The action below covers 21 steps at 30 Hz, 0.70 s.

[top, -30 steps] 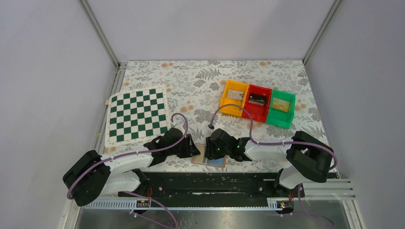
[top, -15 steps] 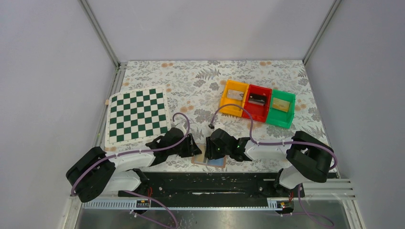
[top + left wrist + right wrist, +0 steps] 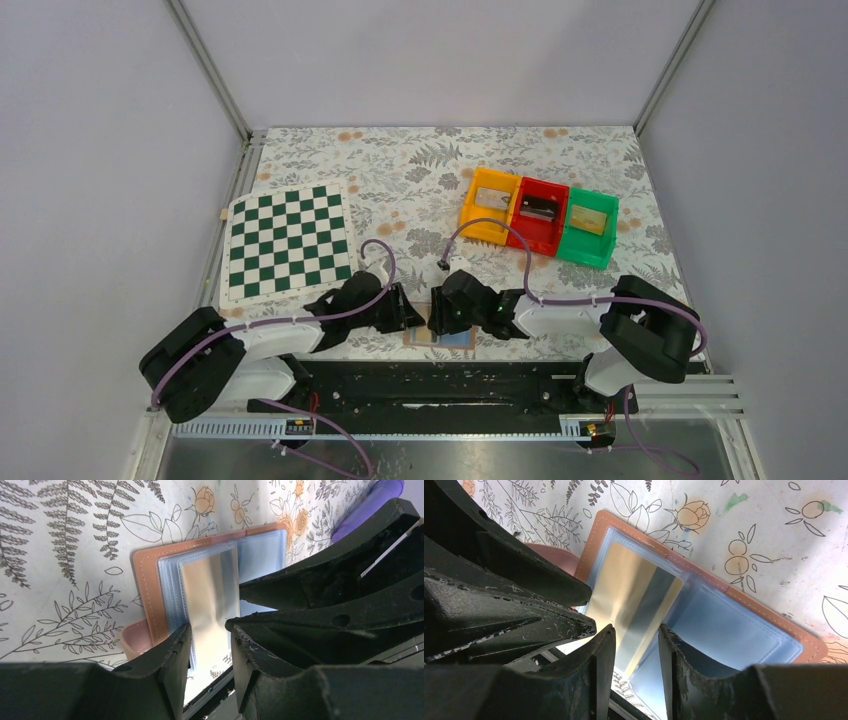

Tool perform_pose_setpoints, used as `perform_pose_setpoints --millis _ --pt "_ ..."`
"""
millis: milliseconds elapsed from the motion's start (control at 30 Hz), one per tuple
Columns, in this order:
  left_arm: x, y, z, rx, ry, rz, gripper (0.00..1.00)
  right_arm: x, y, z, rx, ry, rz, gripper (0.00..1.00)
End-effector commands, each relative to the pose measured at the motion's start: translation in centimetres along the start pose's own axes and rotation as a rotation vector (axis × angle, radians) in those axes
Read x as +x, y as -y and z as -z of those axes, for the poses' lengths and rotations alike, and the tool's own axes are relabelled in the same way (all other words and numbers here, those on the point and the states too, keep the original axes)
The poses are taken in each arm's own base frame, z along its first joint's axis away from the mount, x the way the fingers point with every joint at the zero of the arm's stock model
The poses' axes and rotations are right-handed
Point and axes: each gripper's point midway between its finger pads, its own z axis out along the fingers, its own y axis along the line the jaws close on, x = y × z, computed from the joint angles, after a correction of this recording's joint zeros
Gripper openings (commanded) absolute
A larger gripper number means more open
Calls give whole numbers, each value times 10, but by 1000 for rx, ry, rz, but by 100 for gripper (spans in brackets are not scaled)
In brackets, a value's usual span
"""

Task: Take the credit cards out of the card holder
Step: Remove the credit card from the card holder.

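The tan card holder (image 3: pixel 441 340) lies open at the table's near edge, clear and blue pockets up. It shows in the left wrist view (image 3: pixel 147 585) and the right wrist view (image 3: pixel 744 596). A yellowish card (image 3: pixel 210 587) with a dark stripe (image 3: pixel 636 592) sticks partway out of a pocket towards the table edge. My left gripper (image 3: pixel 408 318) (image 3: pixel 209 630) and right gripper (image 3: pixel 436 318) (image 3: pixel 636 630) meet over this card from both sides. Each has its jaws a narrow gap apart, the card showing between them. I cannot tell if they touch it.
A green-and-white chessboard (image 3: pixel 288 243) lies at the back left. Orange (image 3: pixel 490 205), red (image 3: pixel 538 215) and green (image 3: pixel 588 228) bins stand at the back right, each with a card-like thing inside. The black rail (image 3: pixel 430 375) runs just past the holder's near side.
The left gripper has edged closer to the right one over the card holder, so less of it shows from above. The holder has shifted slightly to the right.
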Motion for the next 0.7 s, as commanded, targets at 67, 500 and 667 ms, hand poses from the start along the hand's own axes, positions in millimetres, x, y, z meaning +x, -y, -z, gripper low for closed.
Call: perform_pose_setpoints --millis 67,500,667 --pt "-6 41 8 191 17 -1 34 -8 -5 1 -52 65 -12 45" --pt "-15 63 11 278 43 -18 33 -21 -2 21 -85 181 -43 45" --pt "-19 70 10 300 54 -28 33 -18 3 25 -97 210 -66 45"
